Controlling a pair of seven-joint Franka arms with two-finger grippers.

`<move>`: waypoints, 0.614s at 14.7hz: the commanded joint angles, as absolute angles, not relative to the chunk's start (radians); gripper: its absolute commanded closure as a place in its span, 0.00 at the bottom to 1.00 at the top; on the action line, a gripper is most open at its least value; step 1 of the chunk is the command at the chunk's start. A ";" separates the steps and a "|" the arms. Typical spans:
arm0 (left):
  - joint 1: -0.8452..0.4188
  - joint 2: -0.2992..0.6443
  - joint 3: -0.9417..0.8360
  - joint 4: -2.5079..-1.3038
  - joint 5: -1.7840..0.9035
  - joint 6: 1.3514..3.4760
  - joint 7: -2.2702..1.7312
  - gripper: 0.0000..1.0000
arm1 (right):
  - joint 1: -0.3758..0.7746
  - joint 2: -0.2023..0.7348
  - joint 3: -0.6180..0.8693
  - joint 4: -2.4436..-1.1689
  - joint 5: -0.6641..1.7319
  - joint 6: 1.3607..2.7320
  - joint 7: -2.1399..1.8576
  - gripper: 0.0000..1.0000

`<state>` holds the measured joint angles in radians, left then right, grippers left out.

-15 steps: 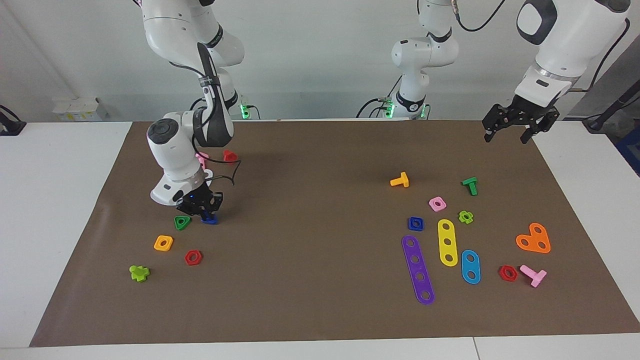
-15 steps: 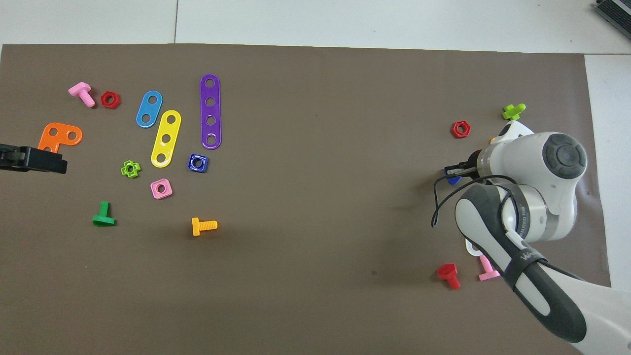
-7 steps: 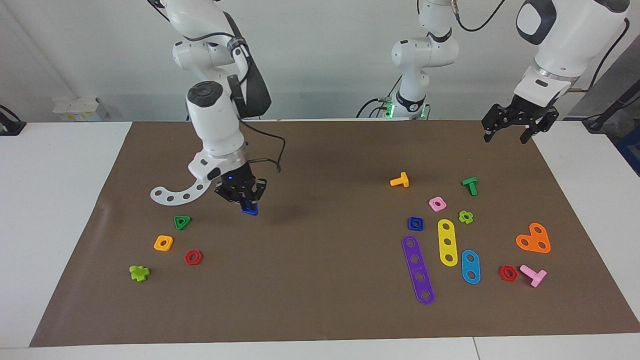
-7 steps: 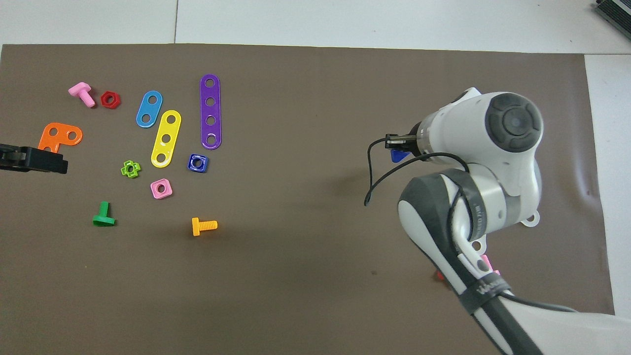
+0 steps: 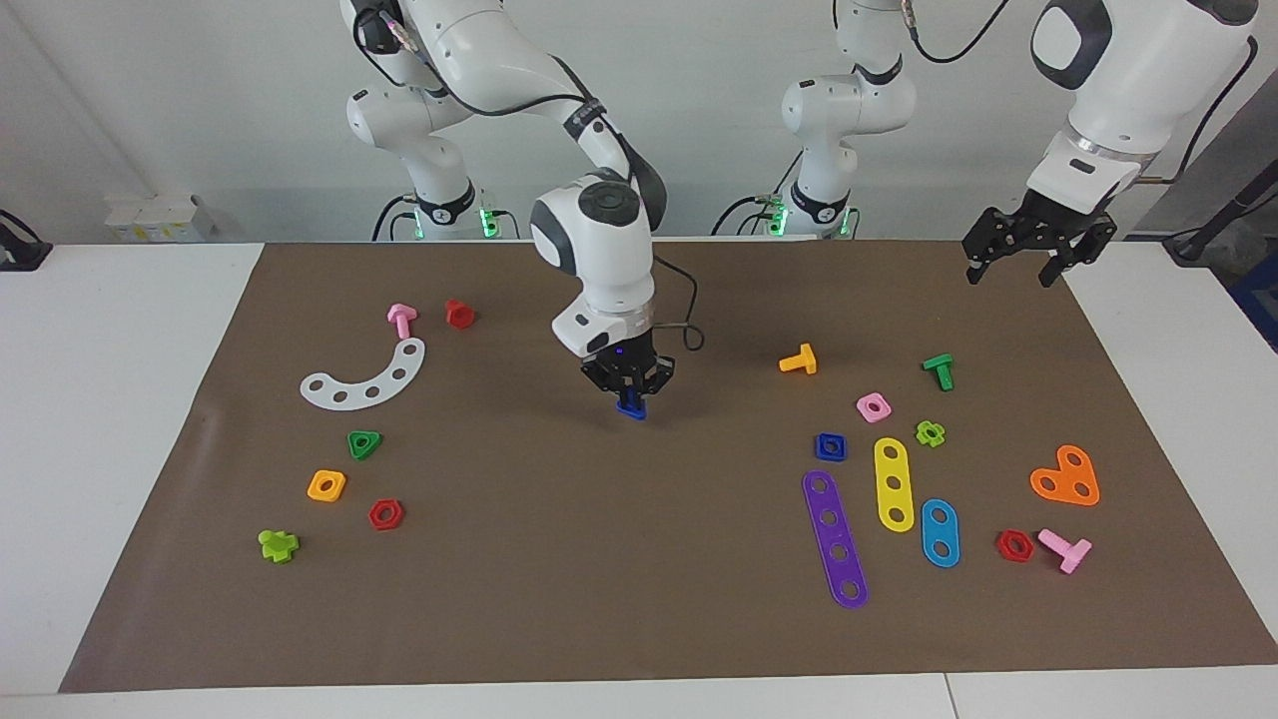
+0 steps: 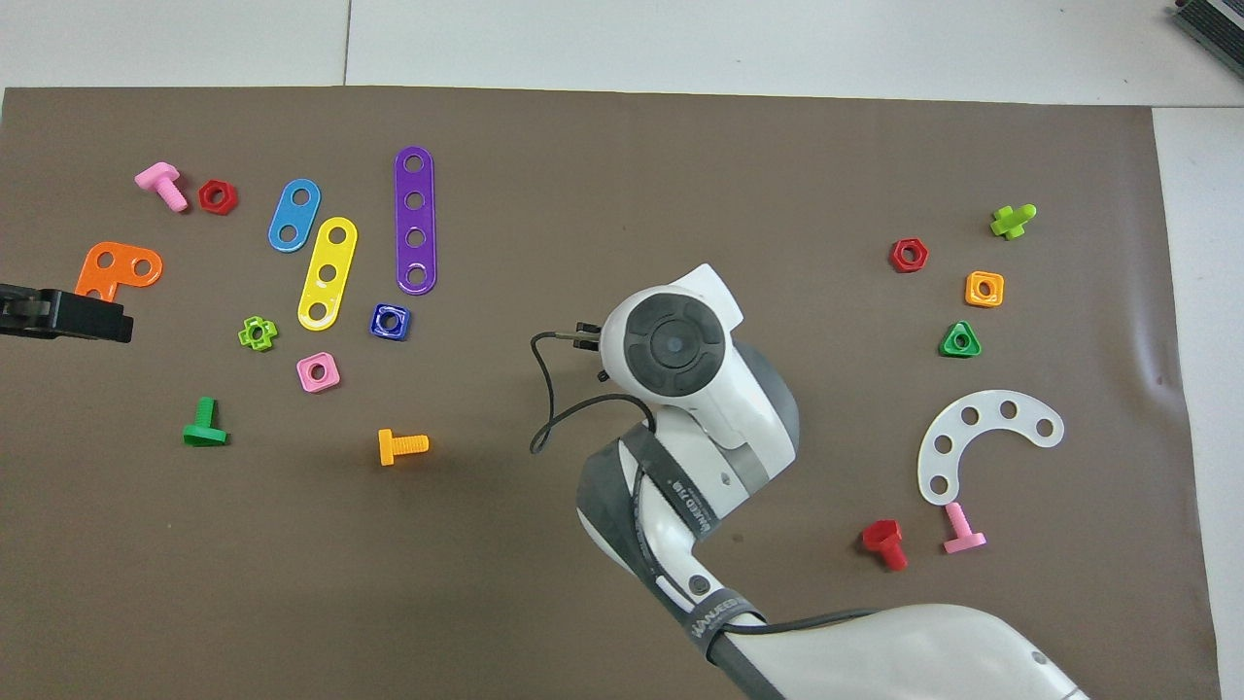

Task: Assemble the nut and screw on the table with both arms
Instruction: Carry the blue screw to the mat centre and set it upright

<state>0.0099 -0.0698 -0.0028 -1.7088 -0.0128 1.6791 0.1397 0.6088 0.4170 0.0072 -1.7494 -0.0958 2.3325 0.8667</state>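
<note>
From the facing camera, my right gripper (image 5: 630,399) hangs over the middle of the brown mat (image 5: 559,559), fingers clenched on the blue screw (image 5: 631,408), while my left gripper (image 5: 1036,252) waits with fingers spread over the mat's corner at the left arm's end. From the overhead camera, my right arm's wrist (image 6: 680,350) hides the screw, and the blue nut (image 6: 390,322) lies on the mat just beside the purple strip (image 6: 415,220).

right arm's bent over, its tool (image 5: 630,397) pointing straight down mid-frame, fingers pinched tight. left tool (image 5: 1034,250) hangs spread wide, upper right of the facing view.
</note>
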 commanded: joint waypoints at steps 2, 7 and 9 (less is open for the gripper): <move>0.018 -0.100 -0.006 -1.741 -0.012 1.689 0.143 0.00 | 0.612 0.479 0.005 -1.720 -0.189 2.408 0.942 1.00; 0.018 -0.120 -0.006 -1.785 -0.017 1.687 0.135 0.00 | 0.615 0.518 0.005 -1.721 -0.236 2.485 0.945 1.00; 0.015 -0.124 -0.006 -1.805 -0.020 1.695 0.118 0.04 | 0.611 0.518 0.006 -1.723 -0.232 2.488 0.951 1.00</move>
